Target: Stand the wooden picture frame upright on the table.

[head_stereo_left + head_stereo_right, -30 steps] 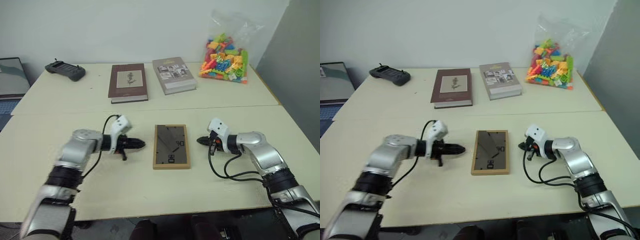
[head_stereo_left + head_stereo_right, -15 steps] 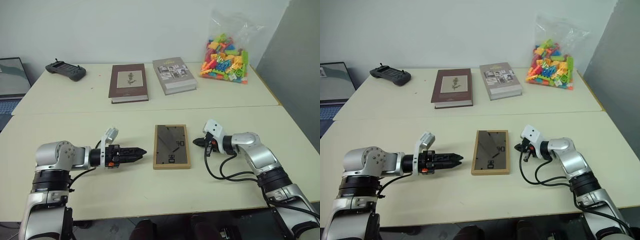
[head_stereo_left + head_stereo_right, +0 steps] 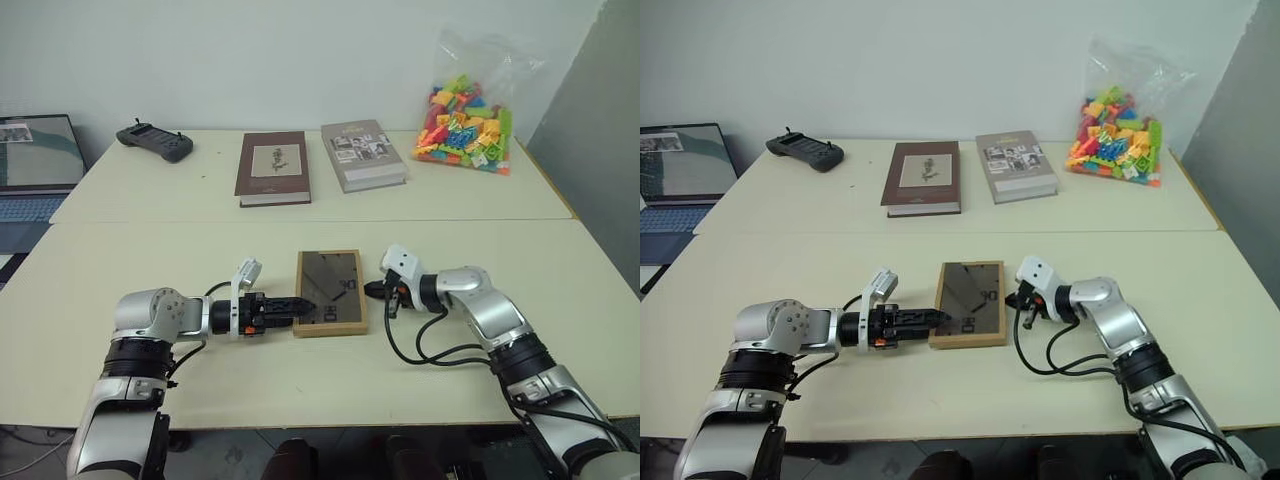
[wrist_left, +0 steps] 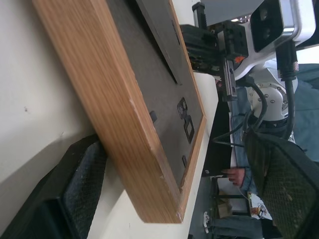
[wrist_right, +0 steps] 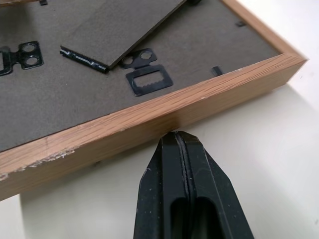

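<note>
Currently wooden picture frame [image 3: 330, 292] flat, back up, mid table [image 3: 300, 390]. Left gripper [image 3: 300, 303] jaws wide, straddling frame's near-left corner. Right gripper [image 5: 180, 144] jaws closed, tip at frame's right edge.

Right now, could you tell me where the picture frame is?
The picture frame lies face down on the table, between the left gripper and right gripper, nearer than the two books.

frame [image 3: 329, 292] flat on table [image 3: 200, 390] | left gripper [image 3: 300, 303], right gripper [image 3: 372, 290] flanking
</note>
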Controlling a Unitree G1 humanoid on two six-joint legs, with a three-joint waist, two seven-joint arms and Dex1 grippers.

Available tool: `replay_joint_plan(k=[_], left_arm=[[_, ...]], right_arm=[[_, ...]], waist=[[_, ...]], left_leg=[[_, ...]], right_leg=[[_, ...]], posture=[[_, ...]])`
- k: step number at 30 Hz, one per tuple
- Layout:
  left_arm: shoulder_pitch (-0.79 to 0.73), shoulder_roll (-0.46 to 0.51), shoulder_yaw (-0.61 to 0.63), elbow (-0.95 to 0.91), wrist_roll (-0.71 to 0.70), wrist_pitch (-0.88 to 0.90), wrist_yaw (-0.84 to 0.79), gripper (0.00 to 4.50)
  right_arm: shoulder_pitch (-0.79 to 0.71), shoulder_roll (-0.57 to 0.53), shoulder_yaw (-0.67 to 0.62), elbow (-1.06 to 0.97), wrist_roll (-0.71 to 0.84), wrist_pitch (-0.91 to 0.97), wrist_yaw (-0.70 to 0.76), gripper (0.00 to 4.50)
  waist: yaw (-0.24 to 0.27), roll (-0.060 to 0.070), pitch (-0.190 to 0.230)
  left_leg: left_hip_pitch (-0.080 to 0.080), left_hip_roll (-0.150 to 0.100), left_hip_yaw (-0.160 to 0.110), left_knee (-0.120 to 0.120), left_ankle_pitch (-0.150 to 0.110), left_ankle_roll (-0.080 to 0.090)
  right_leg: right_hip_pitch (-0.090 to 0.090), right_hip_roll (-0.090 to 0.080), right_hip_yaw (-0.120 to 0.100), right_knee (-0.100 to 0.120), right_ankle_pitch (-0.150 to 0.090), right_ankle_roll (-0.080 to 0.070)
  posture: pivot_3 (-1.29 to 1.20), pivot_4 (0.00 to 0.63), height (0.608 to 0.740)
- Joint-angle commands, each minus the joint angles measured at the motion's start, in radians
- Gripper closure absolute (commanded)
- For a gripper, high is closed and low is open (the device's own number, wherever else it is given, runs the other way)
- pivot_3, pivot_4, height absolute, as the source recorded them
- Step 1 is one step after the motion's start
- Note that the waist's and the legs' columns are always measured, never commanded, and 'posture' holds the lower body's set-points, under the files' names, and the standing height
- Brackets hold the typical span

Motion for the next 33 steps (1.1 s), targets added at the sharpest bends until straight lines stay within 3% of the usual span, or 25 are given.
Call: replay_joint_plan(k=[1, 4, 7, 18, 22, 25, 30, 33], left_arm=[[0.018, -0.037, -0.06, -0.008, 0.015, -0.002, 0.028, 0.03], [0.01, -0.05, -0.048, 0.013, 0.031, -0.032, 0.046, 0.03], [-0.004, -0.064, -0.018, 0.071, 0.065, -0.096, 0.088, 0.51], [0.008, -0.074, -0.007, -0.005, 0.027, -0.102, 0.086, 2.8], [-0.003, -0.076, 0.049, -0.063, -0.002, -0.092, 0.121, 3.16], [-0.001, -0.055, 0.088, -0.186, -0.044, -0.082, 0.131, 3.19], [-0.013, -0.074, 0.192, -0.326, -0.121, -0.058, 0.208, 3.19], [-0.011, -0.091, 0.227, -0.396, -0.152, -0.062, 0.249, 3.19]], right_arm=[[-0.016, 0.016, -0.005, -0.016, 0.0, -0.016, -0.011, 4.5], [-0.004, 0.021, -0.004, -0.027, -0.003, -0.015, -0.013, 4.5], [0.019, 0.016, -0.001, -0.043, -0.004, -0.016, -0.011, 4.5], [0.022, 0.076, -0.036, -0.067, 0.029, -0.001, -0.05, 4.5], [0.018, 0.035, -0.08, -0.067, 0.027, -0.006, -0.073, 4.5], [-0.001, -0.042, -0.139, -0.105, 0.063, 0.035, -0.034, 4.5], [-0.051, -0.166, -0.216, -0.256, 0.233, 0.235, 0.108, 3.54], [-0.121, -0.181, -0.265, -0.279, 0.333, 0.355, 0.13, 2.94]], waist=[[0.0, 0.0, 0.0], [0.0, 0.0, 0.0], [0.001, 0.0, 0.0], [-0.009, 0.0, 0.0], [-0.008, 0.0, 0.0], [-0.008, -0.001, 0.001], [-0.011, -0.001, 0.004], [-0.017, -0.001, 0.004]], left_leg=[[0.0, 0.0, 0.0, 0.0, 0.0, 0.0], [0.0, 0.0, 0.0, 0.0, 0.0, 0.0], [0.0, 0.0, 0.0, 0.0, 0.0, 0.001], [-0.001, 0.001, -0.001, 0.0, 0.0, 0.0], [-0.001, 0.001, -0.001, 0.0, 0.0, 0.001], [-0.001, 0.001, -0.001, 0.0, 0.0, 0.001], [-0.005, 0.002, -0.002, -0.001, 0.0, 0.001], [-0.005, 0.002, -0.004, -0.001, 0.0, 0.001]], right_leg=[[0.0, 0.0, 0.0, 0.0, 0.0, 0.0], [0.0, 0.0, 0.0, 0.0, 0.0, 0.0], [0.0, 0.0, 0.0, 0.0, 0.0, 0.0], [-0.001, 0.001, 0.0, 0.0, 0.0, 0.0], [-0.001, 0.001, 0.0, 0.0, 0.0, 0.0], [-0.001, 0.001, 0.0, 0.0, 0.0, 0.0], [-0.005, 0.001, -0.001, -0.001, 0.0, 0.0], [-0.005, 0.003, 0.0, -0.001, 0.0, 0.0]], posture=[[0.0, 0.15, 0.74], [0.0, 0.15, 0.74], [0.0, 0.15, 0.74], [0.0, 0.15, 0.74], [0.0, 0.15, 0.74], [0.0, 0.15, 0.74], [0.0, 0.15, 0.74], [0.0, 0.15, 0.74]])
